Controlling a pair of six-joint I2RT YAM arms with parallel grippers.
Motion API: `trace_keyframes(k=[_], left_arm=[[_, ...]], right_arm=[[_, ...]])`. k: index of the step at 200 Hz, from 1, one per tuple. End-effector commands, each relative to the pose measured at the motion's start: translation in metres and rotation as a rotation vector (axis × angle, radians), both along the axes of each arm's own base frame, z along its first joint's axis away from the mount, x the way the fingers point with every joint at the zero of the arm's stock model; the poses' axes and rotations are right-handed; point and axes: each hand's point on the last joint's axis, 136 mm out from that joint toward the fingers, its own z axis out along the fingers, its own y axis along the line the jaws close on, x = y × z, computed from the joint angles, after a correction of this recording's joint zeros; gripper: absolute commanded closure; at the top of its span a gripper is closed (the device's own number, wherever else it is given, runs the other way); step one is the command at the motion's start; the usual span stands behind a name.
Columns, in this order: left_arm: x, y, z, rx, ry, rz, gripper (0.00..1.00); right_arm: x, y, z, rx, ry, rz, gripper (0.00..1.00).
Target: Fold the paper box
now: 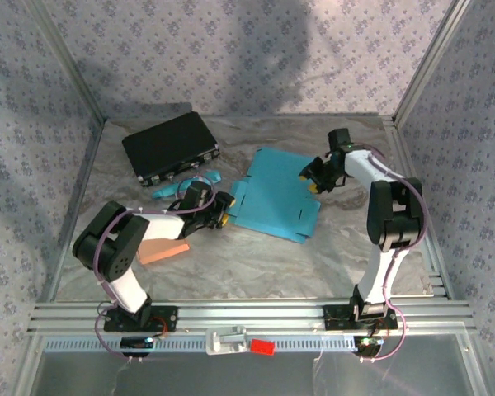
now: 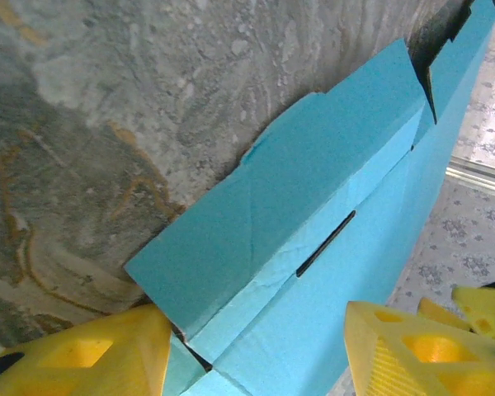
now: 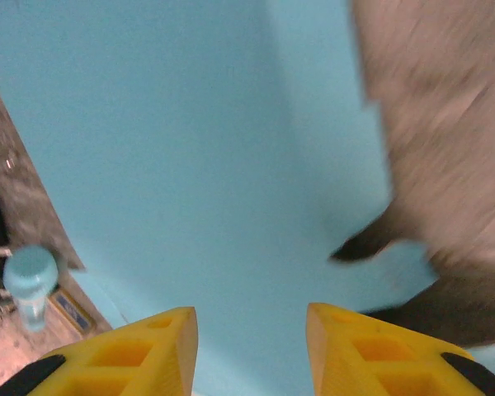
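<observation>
The paper box (image 1: 272,198) is a flat blue cardboard blank lying in the middle of the table. My left gripper (image 1: 223,210) sits low at its left edge. In the left wrist view its yellow fingers (image 2: 91,355) stand open on either side of a raised side flap of the box (image 2: 313,247), with a slot visible along the fold. My right gripper (image 1: 313,180) hovers at the box's far right edge. In the right wrist view the right gripper (image 3: 252,346) is open just above the blue sheet (image 3: 190,148), with nothing between its fingers.
A black case (image 1: 172,147) lies at the back left. A light blue bottle (image 1: 186,186) rests between the case and the left gripper. A salmon block (image 1: 163,252) lies beside the left arm. Patterned walls and a metal rail (image 1: 247,313) bound the table.
</observation>
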Motion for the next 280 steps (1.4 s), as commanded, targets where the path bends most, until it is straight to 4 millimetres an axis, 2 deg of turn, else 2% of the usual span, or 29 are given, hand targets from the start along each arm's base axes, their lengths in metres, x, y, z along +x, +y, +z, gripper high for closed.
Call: trace_keyframes(k=[1, 27, 71, 100, 116, 136, 150, 166, 185, 202, 227, 229, 249, 260, 280], left_arm=[[0.005, -0.008, 0.005, -0.023, -0.019, -0.002, 0.42], [0.008, -0.007, 0.004, -0.023, -0.036, 0.000, 0.44], [0.013, -0.008, 0.002, -0.054, -0.075, 0.010, 0.50], [0.016, -0.011, 0.000, -0.084, -0.094, 0.010, 0.63], [0.019, -0.013, 0.001, -0.103, -0.104, 0.012, 0.75], [0.019, -0.013, 0.003, -0.112, -0.116, 0.019, 0.85], [0.019, -0.011, 0.008, -0.112, -0.124, 0.026, 0.92], [0.019, -0.007, 0.015, -0.111, -0.129, 0.049, 0.95], [0.022, -0.004, 0.030, -0.123, -0.133, 0.089, 0.96], [0.027, 0.000, 0.047, -0.138, -0.134, 0.155, 0.99], [0.035, 0.004, 0.070, -0.143, -0.130, 0.249, 1.00], [0.036, 0.004, 0.072, -0.144, -0.129, 0.255, 1.00], [0.041, 0.002, 0.082, -0.186, -0.121, 0.301, 1.00], [0.043, 0.000, 0.086, -0.220, -0.113, 0.334, 1.00], [0.044, -0.003, 0.091, -0.259, -0.106, 0.376, 1.00]], right_arm=[[0.020, -0.014, -0.007, -0.029, -0.008, 0.024, 0.59], [0.027, -0.011, -0.021, -0.026, 0.041, 0.045, 0.59], [0.019, -0.011, -0.045, -0.056, 0.112, 0.063, 0.60], [0.016, -0.011, -0.050, -0.056, 0.123, 0.075, 0.60], [0.014, -0.012, -0.051, -0.060, 0.127, 0.079, 0.60], [0.014, -0.013, -0.046, -0.067, 0.114, 0.076, 0.61], [0.015, -0.014, -0.036, -0.075, 0.092, 0.069, 0.61], [0.015, -0.017, -0.017, -0.090, 0.053, 0.042, 0.61], [0.006, -0.019, 0.020, -0.090, -0.004, -0.035, 0.61], [-0.017, -0.011, 0.058, -0.083, -0.058, -0.123, 0.60], [-0.068, 0.027, 0.101, 0.025, -0.131, -0.246, 0.58], [-0.073, 0.031, 0.097, 0.035, -0.131, -0.253, 0.58], [-0.108, 0.072, 0.107, 0.161, -0.184, -0.329, 0.57], [-0.116, 0.092, 0.110, 0.236, -0.232, -0.362, 0.56], [-0.117, 0.109, 0.105, 0.322, -0.273, -0.428, 0.55]])
